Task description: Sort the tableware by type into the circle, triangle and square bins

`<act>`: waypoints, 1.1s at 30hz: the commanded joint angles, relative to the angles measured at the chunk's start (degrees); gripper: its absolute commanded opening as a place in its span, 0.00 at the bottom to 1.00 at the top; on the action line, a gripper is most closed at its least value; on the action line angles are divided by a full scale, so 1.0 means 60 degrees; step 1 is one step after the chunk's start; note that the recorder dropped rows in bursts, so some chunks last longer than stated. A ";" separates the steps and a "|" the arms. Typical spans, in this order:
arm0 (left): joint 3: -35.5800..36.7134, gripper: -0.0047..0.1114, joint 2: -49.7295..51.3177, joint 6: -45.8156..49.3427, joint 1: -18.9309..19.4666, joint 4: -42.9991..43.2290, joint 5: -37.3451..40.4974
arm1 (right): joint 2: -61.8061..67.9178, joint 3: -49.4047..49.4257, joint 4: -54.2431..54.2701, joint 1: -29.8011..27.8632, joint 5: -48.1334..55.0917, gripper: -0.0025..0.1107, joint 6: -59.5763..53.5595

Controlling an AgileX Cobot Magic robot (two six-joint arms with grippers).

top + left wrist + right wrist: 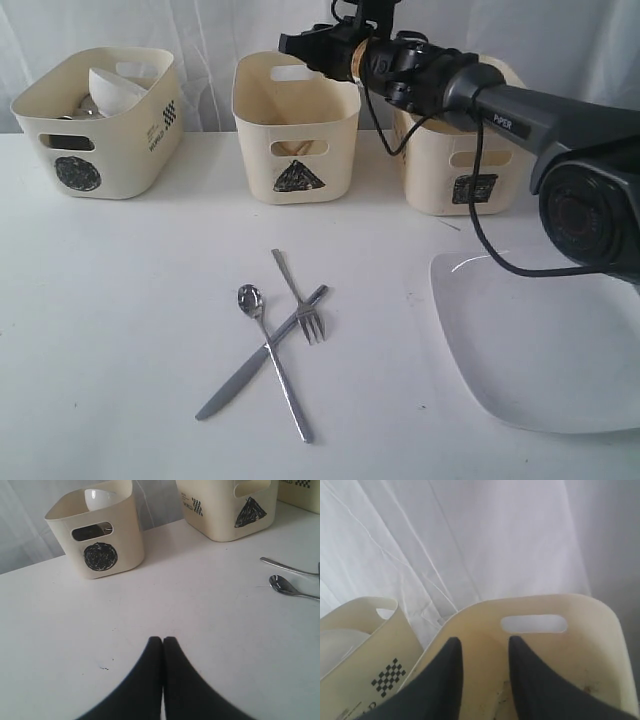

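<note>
Tubs, three of them in cream plastic, line the back of your white counter (120,300) in the exterior view. The circle tub (100,150) stands on the left with a white bowl (118,88) tilted inside it. The triangle tub (295,130) stands in the middle. The square tub (450,165) stands on the right, partly behind your right arm (520,115). That arm reaches in from the right, and your right hand (300,45) hangs over the triangle tub's rim. Near the middle of the counter, a spoon (250,299), a fork (312,325) and a knife (232,386) lie crossed over one another. A large white square plate (545,350) lies at the right front, apart from them.

In the left wrist view, your left hand (163,645) is clenched, its two black fingers pressed together with nothing between them, high over bare counter. Ahead stands the circle tub (100,535) holding the white bowl (100,497), with the triangle tub (225,510) beside it. The spoon (280,584) and the fork's handle show at the edge.

In the right wrist view, your right hand (485,640) is released, its fingers apart and the gap empty. It sits over the open top of the triangle tub (580,645), near the wall with the handle slot. The circle tub (395,645) sits alongside, and a white curtain (470,540) hangs behind.
</note>
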 commanded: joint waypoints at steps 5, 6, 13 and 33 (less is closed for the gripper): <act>0.0028 0.04 -0.0047 -0.0019 -0.0049 -0.0066 -0.0034 | -0.2528 0.3788 -0.5479 0.0166 -0.0099 0.30 0.3595; 0.0028 0.04 -0.0047 -0.0019 -0.0049 -0.0066 -0.0034 | -0.2948 0.4406 -0.5624 0.0166 -0.0137 0.30 0.3974; 0.0028 0.04 -0.0047 -0.0019 -0.0049 -0.0066 -0.0034 | -0.5465 0.7594 -0.5624 0.0166 0.0226 0.30 0.3745; 0.0028 0.04 -0.0047 -0.0019 -0.0049 -0.0066 -0.0034 | -0.7148 1.1292 -0.5624 0.3236 0.0988 0.30 0.3513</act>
